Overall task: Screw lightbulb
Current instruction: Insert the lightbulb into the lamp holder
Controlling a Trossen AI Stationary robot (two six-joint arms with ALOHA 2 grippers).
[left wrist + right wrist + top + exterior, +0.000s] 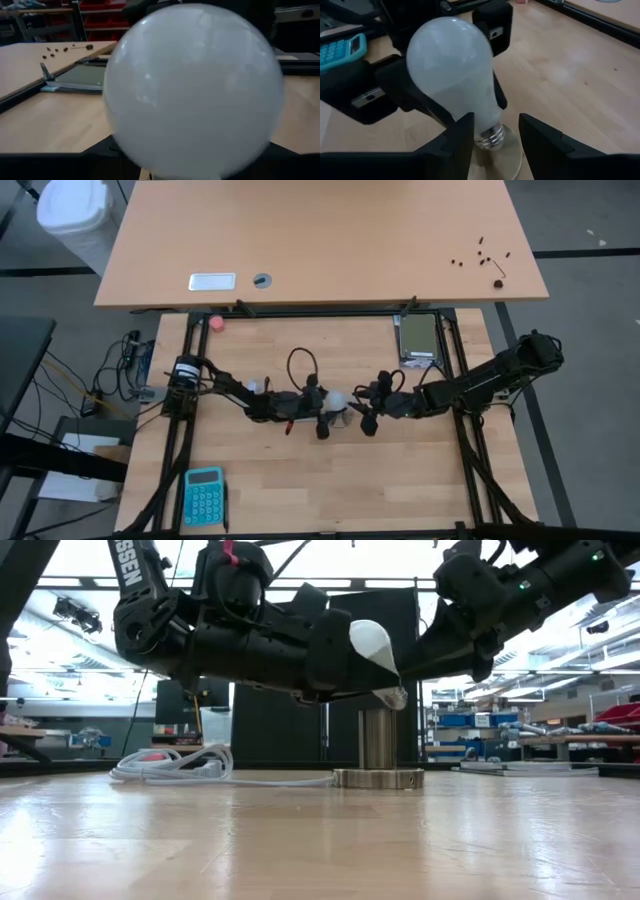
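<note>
So the frosted white lightbulb with the silvery screw base [454, 82] is sitting dead centre of the pale wooden desk [400, 480], tilted, with its threaded end right at the top of the short metal socket post on its round disc base [378, 753]. From the low view the base looks just at the socket mouth, and I can't tell if any thread has caught.

The left hand [330, 655] comes in from 9 o'clock and has its dark fingers clamped around the globe, about half open because the bulb is fat. The right hand [495, 135] reaches in from 3 o'clock, fingers partly open near the neck, one each side of the screw base; whether they're actually pinching it or just bracketing it, I can't say.

My worry: that tilt. If the bulb gets spun while leaning, it'll likely cross-thread or skid off the rim. The socket disc isn't fixed as far as I can see, only trailing a white cord [175, 765] off toward 9 o'clock, so a sideways push could drag the whole thing. Smooth glass could also slip.
</note>
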